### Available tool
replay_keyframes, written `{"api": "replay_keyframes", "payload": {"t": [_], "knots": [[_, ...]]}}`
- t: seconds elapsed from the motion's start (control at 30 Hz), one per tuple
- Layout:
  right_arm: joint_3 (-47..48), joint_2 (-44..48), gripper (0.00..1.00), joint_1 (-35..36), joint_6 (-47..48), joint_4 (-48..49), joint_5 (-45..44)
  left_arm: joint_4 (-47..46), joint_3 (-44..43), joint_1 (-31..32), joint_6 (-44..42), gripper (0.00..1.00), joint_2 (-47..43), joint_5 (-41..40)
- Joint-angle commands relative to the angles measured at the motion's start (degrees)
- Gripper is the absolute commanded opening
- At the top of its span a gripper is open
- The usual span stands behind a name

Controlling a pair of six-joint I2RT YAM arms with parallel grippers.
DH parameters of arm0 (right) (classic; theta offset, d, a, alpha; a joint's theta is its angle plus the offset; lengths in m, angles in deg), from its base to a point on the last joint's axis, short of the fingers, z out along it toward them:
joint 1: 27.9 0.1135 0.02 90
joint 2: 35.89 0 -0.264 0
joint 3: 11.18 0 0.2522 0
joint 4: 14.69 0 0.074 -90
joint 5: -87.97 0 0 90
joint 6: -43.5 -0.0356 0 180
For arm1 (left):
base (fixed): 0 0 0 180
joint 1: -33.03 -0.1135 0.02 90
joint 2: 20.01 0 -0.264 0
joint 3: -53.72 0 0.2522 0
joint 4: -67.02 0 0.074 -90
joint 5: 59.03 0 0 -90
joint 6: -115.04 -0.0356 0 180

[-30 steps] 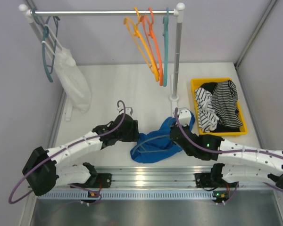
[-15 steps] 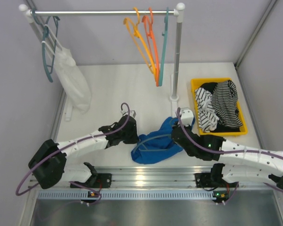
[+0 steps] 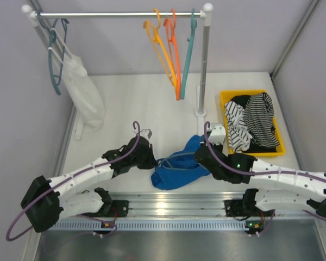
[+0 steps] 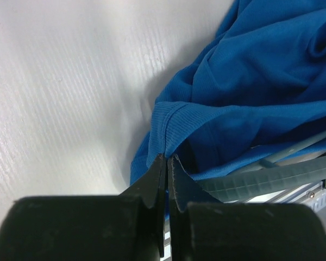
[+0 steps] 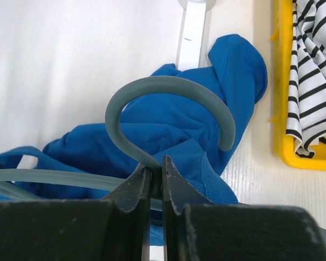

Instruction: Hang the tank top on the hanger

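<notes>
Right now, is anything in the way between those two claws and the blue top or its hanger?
Nothing visible is. The left gripper is shut on a ribbed edge of the tank top, and the right gripper is shut on the hanger just below its hook. The top lies mostly on the table, with the hanger held above it.

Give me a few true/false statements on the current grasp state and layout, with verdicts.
1. The right tool is shut on the hanger at the base of its hook. True.
2. The left tool is open above the tank top. False: it is shut, pinching the top's ribbed edge.
3. The tank top lies in the yellow bin. False: it lies on the table; the bin holds striped garments.
4. A white garment hangs at the left end of the rail. True.
</notes>
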Motion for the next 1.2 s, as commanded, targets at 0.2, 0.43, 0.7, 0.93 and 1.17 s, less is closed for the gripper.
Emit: {"api": "replay_keyframes", "payload": {"t": [0.2, 0.43, 0.7, 0.93, 1.17], "knots": [[4.23, -0.71, 0.0, 1.06, -2.56, -0.91, -3.79, 3.74, 3.89, 1.09, -0.49, 0.0, -3.45, 3.08], [2.74, -0.89, 0.0, 1.14, -2.65, -0.65, -3.44, 8.56, -1.29, 1.09, -1.54, 0.0, -6.01, 2.29], [2.56, -1.32, 0.0, 1.14, -1.42, 0.58, -2.65, 11.57, -8.49, 1.09, -3.91, 0.0, -2.93, 3.17], [2.56, -1.15, 0.0, 1.32, 0.08, 2.43, -2.38, 14.64, -15.09, 1.09, -7.17, 0.0, 0.31, 3.08], [4.58, -2.73, 0.0, 1.58, 1.48, 4.1, -2.3, 15.7, -24.13, 1.09, -8.4, 0.0, 4.89, 5.54]]}}
